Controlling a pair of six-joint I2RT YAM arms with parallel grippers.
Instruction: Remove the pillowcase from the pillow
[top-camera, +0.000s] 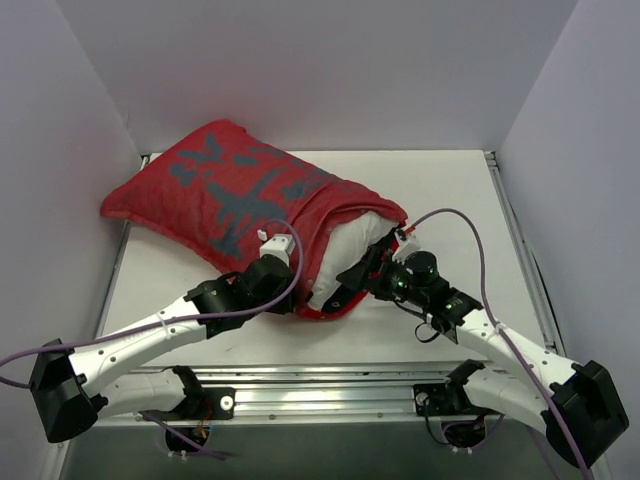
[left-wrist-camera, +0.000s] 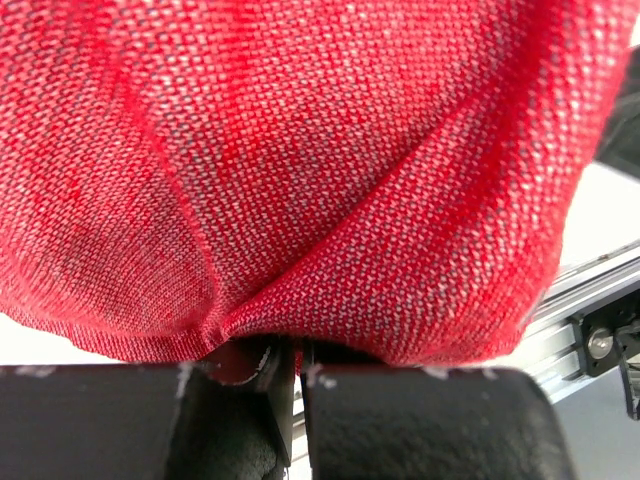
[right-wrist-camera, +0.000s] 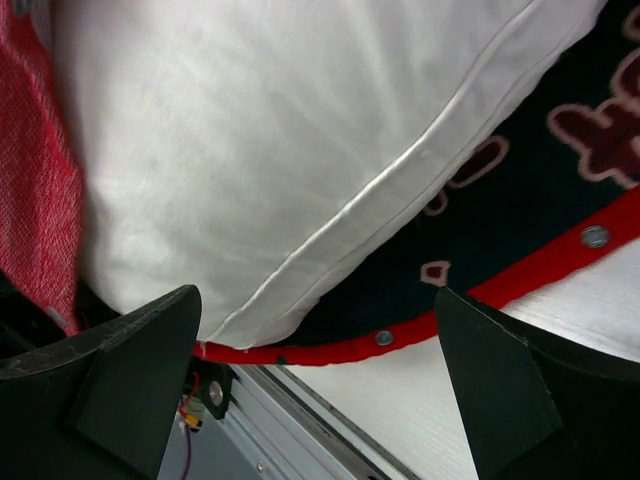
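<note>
In the overhead view the pillowcase (top-camera: 230, 195) lay slantwise across the white surface (top-camera: 455, 200), its closed end toward the upper left of the frame and its open mouth near the centre. The pillow (top-camera: 352, 245) showed white in that mouth, only its end exposed and the rest inside the red cloth. The left arm (top-camera: 150, 335) reached in from the lower left, and its jaws were pressed almost together on a pinched fold of the pillowcase (left-wrist-camera: 300, 170), whose red weave filled nearly the whole left wrist view and bunched into a crease right at the fingertips. The right arm (top-camera: 500, 345) came in from the lower right, and its jaws stood wide apart at the mouth, gripping nothing. In the right wrist view the pillow (right-wrist-camera: 270, 150) filled the upper left with its seamed corner pointing toward the lower left finger, while the pillowcase (right-wrist-camera: 540, 180) showed a dark inner face edged by a red hem with small metal snaps (right-wrist-camera: 595, 236).
</note>
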